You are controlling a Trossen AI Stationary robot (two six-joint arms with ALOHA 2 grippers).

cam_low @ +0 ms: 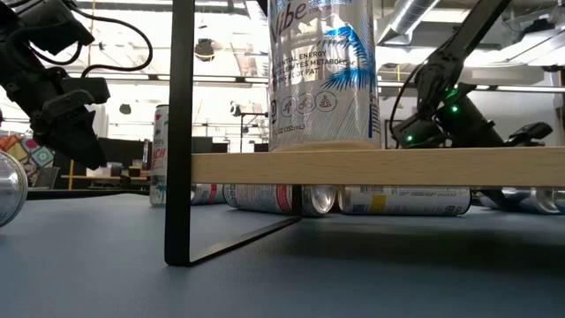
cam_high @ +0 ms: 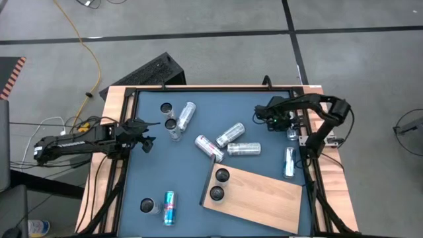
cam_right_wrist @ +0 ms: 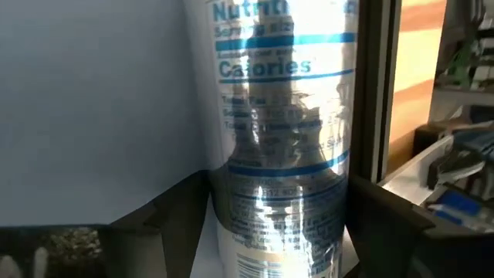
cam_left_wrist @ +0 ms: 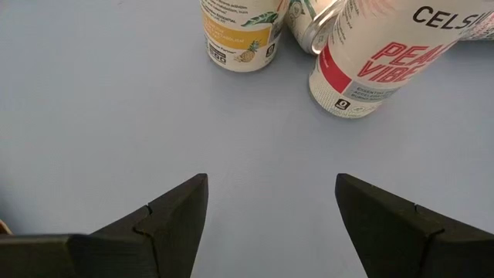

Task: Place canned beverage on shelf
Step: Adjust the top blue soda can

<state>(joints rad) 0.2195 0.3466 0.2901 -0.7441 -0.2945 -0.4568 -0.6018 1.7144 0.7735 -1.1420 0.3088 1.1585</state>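
Note:
The shelf (cam_high: 258, 197) is a light wooden board at the near right of the table, raised on a black frame (cam_low: 181, 177). Two cans (cam_high: 221, 176) stand on it. My right gripper (cam_right_wrist: 278, 201) is open at the table's far right, pointing steeply down. Its fingers stand close on either side of a silver can (cam_right_wrist: 282, 116) that lies along the black side rail (cam_right_wrist: 378, 77). A thin gap shows beside one finger. In the high view this can (cam_high: 291, 135) is half hidden under the gripper (cam_high: 284, 125). My left gripper (cam_left_wrist: 270, 208) hangs open over bare tabletop at the left (cam_high: 142, 135).
Several more cans are on the blue-grey tabletop: upright and lying ones at the far left (cam_high: 173, 119), three lying in the middle (cam_high: 230, 140), one along the right rail (cam_high: 289, 162), and two at the near left (cam_high: 162, 207). Two cans (cam_left_wrist: 370, 69) stand ahead of my left gripper.

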